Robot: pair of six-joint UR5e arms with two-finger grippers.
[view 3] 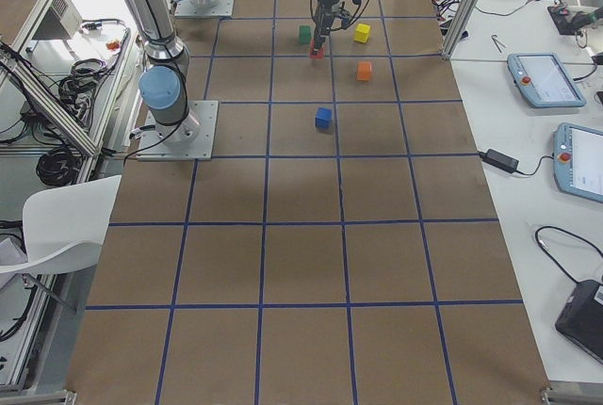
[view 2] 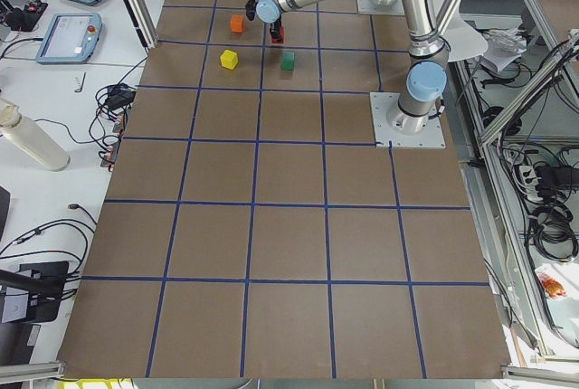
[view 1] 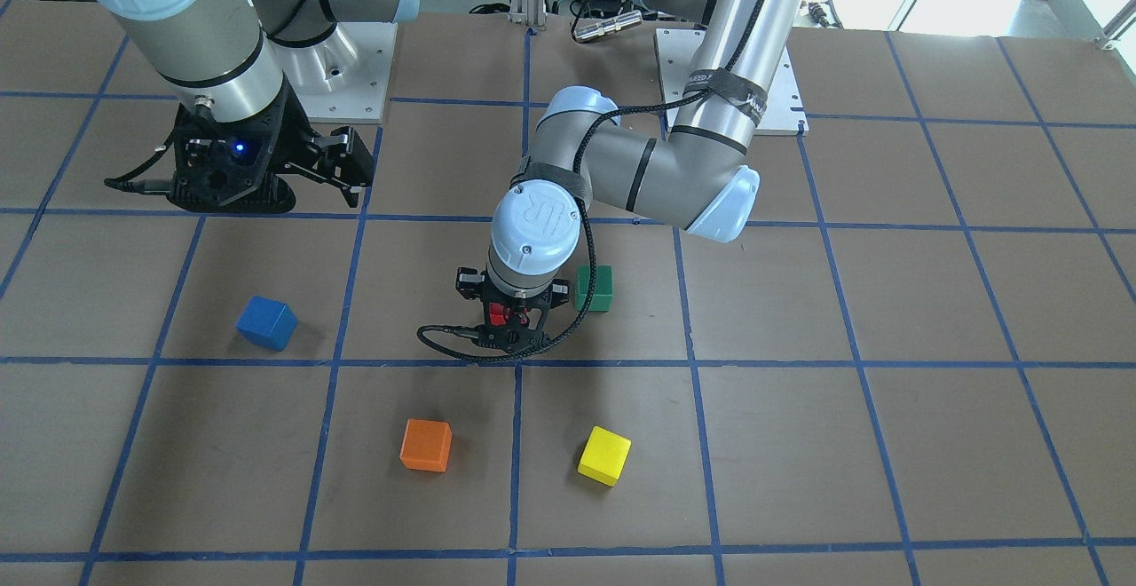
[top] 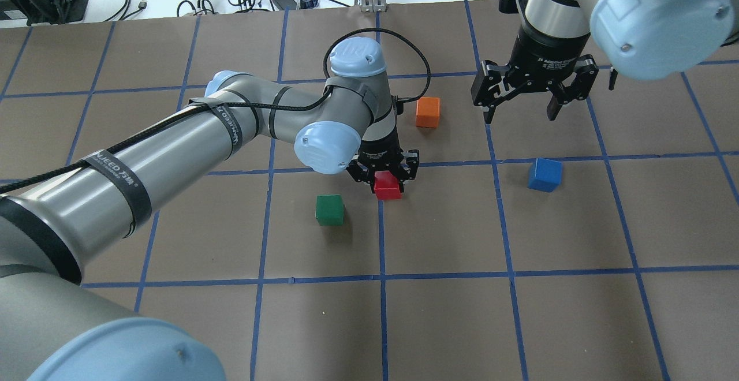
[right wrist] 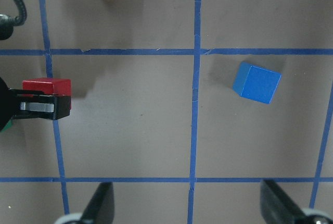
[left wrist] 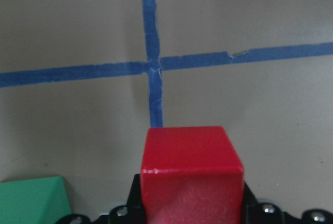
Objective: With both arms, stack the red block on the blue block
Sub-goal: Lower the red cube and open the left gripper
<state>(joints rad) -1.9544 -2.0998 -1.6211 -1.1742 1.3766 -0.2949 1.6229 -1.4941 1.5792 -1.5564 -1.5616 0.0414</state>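
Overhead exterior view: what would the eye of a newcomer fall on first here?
The left hand, at the centre of the view, grips the red block, with the green block nearby. To the right, the blue block lies alone, and the open right hand hangs beyond it.

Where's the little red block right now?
In the overhead view the red block is near the table's middle, held in the left gripper, just right of the green block and well left of the blue block.
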